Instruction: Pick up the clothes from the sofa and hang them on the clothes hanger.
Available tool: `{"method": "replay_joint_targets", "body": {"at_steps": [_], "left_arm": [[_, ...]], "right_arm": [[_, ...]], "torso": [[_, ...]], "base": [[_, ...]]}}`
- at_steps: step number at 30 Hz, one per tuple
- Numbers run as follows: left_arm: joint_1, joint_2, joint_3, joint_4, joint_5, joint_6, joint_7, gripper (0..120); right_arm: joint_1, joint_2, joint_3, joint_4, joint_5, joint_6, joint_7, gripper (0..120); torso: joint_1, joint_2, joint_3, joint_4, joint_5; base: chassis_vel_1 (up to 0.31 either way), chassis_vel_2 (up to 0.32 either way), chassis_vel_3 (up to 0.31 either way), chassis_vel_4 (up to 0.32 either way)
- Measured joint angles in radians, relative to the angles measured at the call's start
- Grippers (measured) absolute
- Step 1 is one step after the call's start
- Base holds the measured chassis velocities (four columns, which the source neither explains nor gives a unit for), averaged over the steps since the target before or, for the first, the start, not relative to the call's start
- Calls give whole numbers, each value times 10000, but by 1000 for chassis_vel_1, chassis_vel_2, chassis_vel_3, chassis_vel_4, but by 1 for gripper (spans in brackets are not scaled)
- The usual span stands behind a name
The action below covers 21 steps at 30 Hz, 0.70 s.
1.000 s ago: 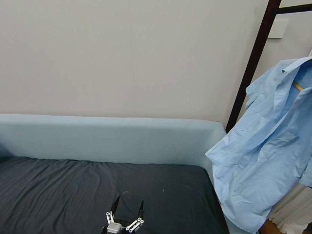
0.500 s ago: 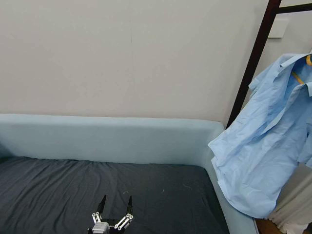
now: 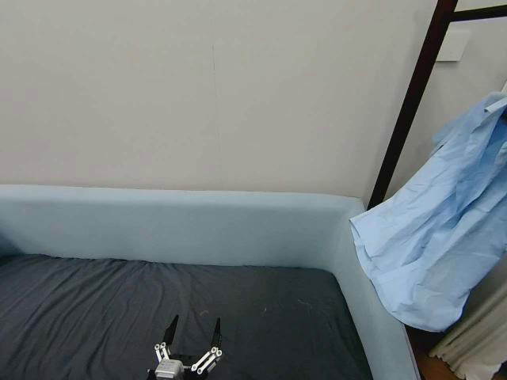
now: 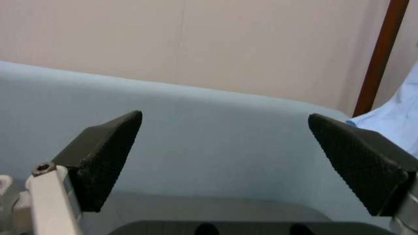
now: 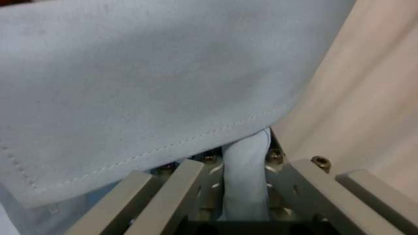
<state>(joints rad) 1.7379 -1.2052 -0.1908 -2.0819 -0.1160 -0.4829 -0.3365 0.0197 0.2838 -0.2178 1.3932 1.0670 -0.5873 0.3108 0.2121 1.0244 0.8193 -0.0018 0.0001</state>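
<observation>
Over at 3 o'clock in the head view, the light blue cotton shirt hangs in the air next to the tall dark brown rack pole. A second ago it drooped lower and closer in, and its hem fell past the end of the pale blue sofa. Now it sits higher and farther out toward 3 o'clock, and part of it runs off the edge of the view. The yellow hanger that peeked out at the collar before can't be seen now.

The right pincer is pinching a fold of the shirt between its fingers, and a stitched hem lies across above it. So the shirt is off the sofa and is being carried to the rack. I think the pick-up part is done and the hanging part is under way. I can't tell if the shirt is hooked on anything yet.

Down at 6 o'clock, the left pincer hovers over the dark grey seat cover. Its two black tips are spread wide with nothing between them. It has slid a little toward 9 o'clock in the last second.
</observation>
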Motion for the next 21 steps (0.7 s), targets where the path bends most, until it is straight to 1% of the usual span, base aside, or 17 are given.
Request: {"method": "replay_joint_targets", "body": {"at_steps": [2,6,10,16,18,19,21], "left_arm": [[62,-32,-10,-25,61,3,-3,100],[77,-60,-30,-38,80,6,-10,100],[118,-116,-6,-82,106,9,-14,100],[151,-221,72,-117,139,9,-21,100],[159,-229,106,-132,149,8,-21,100],[159,-229,106,-132,149,8,-21,100],[162,-231,126,-132,167,-5,-25,100]], "right_arm": [[77,473,-110,-464,-504,996,-647,2],[335,962,-290,-627,-1041,1389,-854,2],[597,1196,-389,-498,-1540,1350,-727,2],[1298,1539,-771,-667,-2401,1055,-452,2],[1779,1688,-1091,-738,-2456,782,-189,2],[1779,1688,-1091,-738,-2456,782,-189,2],[2322,1872,-1408,-768,-2270,388,67,2]], "torso": [[0,0,0,7,1],[1,-1,1,9,0],[0,0,0,2,-3],[1,-1,0,2,-2],[1,0,-1,1,-2],[1,0,-1,1,-2],[0,0,0,1,-3]], "base": [[0,0,0,0],[0,0,0,0],[0,0,0,0],[0,0,0,0],[0,0,0,0],[0,0,0,0],[0,0,0,0]]}}
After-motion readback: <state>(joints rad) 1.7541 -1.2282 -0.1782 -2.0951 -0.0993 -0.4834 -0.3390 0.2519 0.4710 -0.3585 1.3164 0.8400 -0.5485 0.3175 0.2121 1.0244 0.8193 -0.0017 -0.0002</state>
